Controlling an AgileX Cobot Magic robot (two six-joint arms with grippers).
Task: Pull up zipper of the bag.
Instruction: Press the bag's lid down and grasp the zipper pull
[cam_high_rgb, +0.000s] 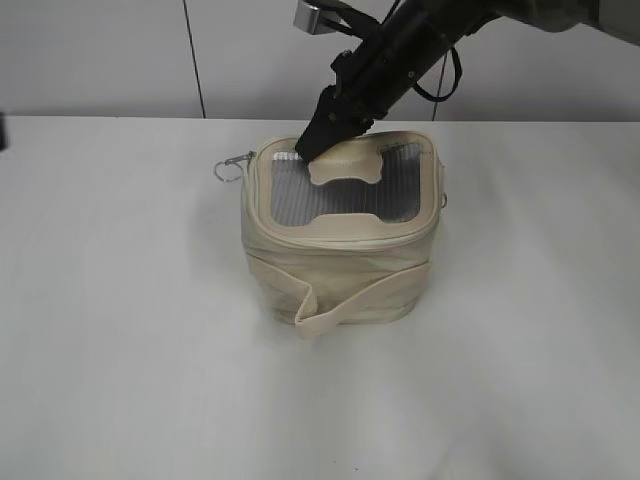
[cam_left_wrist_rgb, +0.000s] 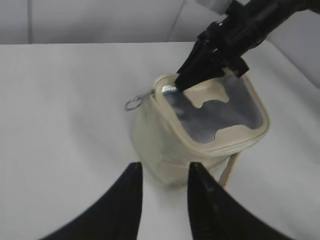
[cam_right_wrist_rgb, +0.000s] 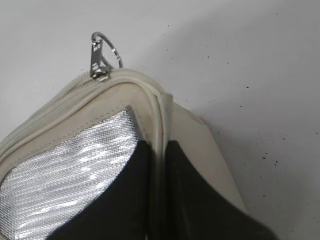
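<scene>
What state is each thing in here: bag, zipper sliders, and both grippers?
Small boxy cream fabric bag: upright on the table.
Silver ring-pull slider: at the top panel's corner, ungripped.
Right gripper: pressed on the panel's edge, fingers straddling the rim.
Left gripper: open, empty, off the bag.

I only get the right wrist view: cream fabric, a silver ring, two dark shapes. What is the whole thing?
Observer: A small boxy cream bag, standing on a white table.
Operator: Where is the other arm?
Observer: The left gripper hangs open well to the left of the bag, touching nothing.
Operator: Is there only one ring?
Observer: No, a second small metal pull shows on the bag's far right side.
</scene>
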